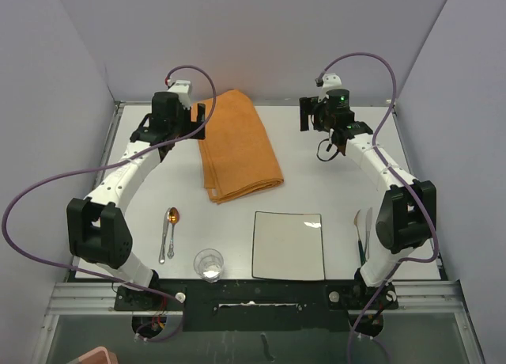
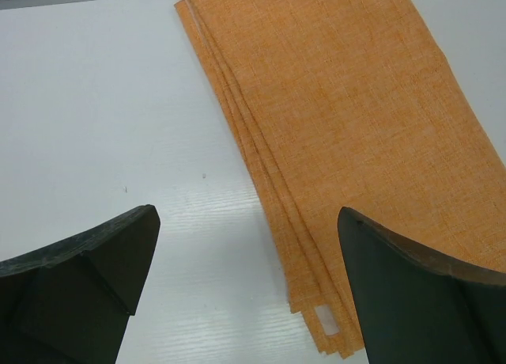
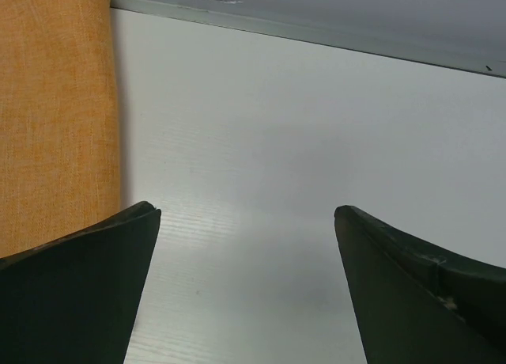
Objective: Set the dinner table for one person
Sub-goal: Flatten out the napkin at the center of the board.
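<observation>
**Top external view: a place setting lies along the near edge of the dinner table [image 1: 332,182]**

Farthest left, a spoon [image 1: 172,217] lies near the base of my left arm. A second utensil lies just beside it, too small for me to name. My left gripper [image 1: 198,120] hangs over the far left of the table with its jaws spread wide and nothing between them. In the left wrist view one finger is over bare white tabletop and the other over the folded orange cloth [image 2: 356,119]. A clear glass [image 1: 209,263] stands at the near edge. To its right, and apart from it, sits the square white plate [image 1: 288,245]. My right gripper [image 1: 310,115] is at the far end, fully open and empty over bare tabletop. Two more utensils [image 1: 367,236] lie right of the plate.
</observation>
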Controlling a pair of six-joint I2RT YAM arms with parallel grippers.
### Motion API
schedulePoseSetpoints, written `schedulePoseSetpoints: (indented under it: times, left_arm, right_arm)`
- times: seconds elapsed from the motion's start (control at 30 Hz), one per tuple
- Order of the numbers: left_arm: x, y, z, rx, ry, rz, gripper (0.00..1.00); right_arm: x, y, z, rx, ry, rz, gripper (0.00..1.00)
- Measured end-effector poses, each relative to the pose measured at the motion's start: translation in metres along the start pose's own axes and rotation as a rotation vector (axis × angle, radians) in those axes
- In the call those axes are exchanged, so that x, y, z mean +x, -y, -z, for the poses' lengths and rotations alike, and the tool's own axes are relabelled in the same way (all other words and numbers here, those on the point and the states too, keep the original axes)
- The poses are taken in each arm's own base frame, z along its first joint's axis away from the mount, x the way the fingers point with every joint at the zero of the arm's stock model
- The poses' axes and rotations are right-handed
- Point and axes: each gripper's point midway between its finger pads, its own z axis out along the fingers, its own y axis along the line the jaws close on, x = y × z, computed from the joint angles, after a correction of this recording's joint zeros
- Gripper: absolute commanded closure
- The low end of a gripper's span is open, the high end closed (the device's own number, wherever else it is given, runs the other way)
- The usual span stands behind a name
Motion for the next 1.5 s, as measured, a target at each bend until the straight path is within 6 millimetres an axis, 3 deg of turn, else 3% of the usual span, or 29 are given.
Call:
schedulePoseSetpoints:
  times: [0.4,0.6,0.73,0.9,1.07,1.5]
  left_arm:
    - [0.021,-0.008,-0.007,0.004,-0.037,0.051,0.03]
    - [0.020,-0.048,-0.018,-0.010,-0.021,0.223,0.11]
    - [0.030,-0.064,-0.039,0.003,-0.031,0.326,0.13]
    - [0.064,-0.043,-0.073,0.108,-0.106,0.424,0.19]
    - [0.097,-0.020,-0.089,0.210,-0.186,0.528,0.20]
    - [0.105,0.000,-0.115,0.324,-0.190,0.659,0.22]
  right_arm:
    - [0.008,-0.022,0.002,-0.075,-0.022,-0.035,0.02]
    - [-0.002,-0.029,0.022,-0.116,0.006,-0.060,0.02]
    - [-0.013,-0.030,0.033,-0.132,0.036,-0.076,0.02]
    - [-0.012,-0.035,0.035,-0.151,0.033,-0.088,0.02]
    - [-0.011,-0.035,0.035,-0.151,0.030,-0.085,0.02]
    - [-0.007,-0.035,0.035,-0.151,0.020,-0.082,0.02]
